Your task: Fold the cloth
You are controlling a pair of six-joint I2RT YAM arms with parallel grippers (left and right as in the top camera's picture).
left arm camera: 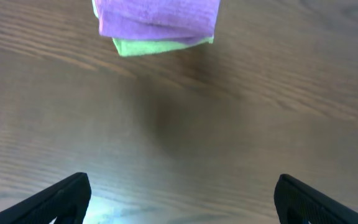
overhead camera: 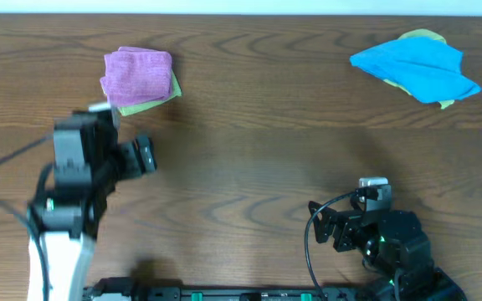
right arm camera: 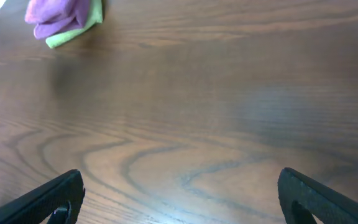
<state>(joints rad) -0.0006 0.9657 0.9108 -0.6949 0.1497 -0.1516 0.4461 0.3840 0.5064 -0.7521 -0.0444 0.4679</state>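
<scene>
On the brown wooden table (overhead camera: 258,125), at 1 o'clock, a crumpled bright blue cloth (overhead camera: 417,67). At 11 o'clock, the soft lilac microfibre cloth (overhead camera: 136,71), seemingly doubled into a squarish pad with no clear long axis, lying on a yellow-green cloth (overhead camera: 153,102). Straight at 12 o'clock from the left gripper (left arm camera: 182,186), near; well apart from the right gripper (right arm camera: 179,186). Fingers of both spread wide, holding nothing. No container in view.

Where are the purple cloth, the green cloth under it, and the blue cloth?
purple cloth (overhead camera: 136,71), overhead view, middle of its top.
green cloth (left arm camera: 148,46), left wrist view, strip below the purple.
blue cloth (overhead camera: 412,67), overhead view, its middle.
</scene>
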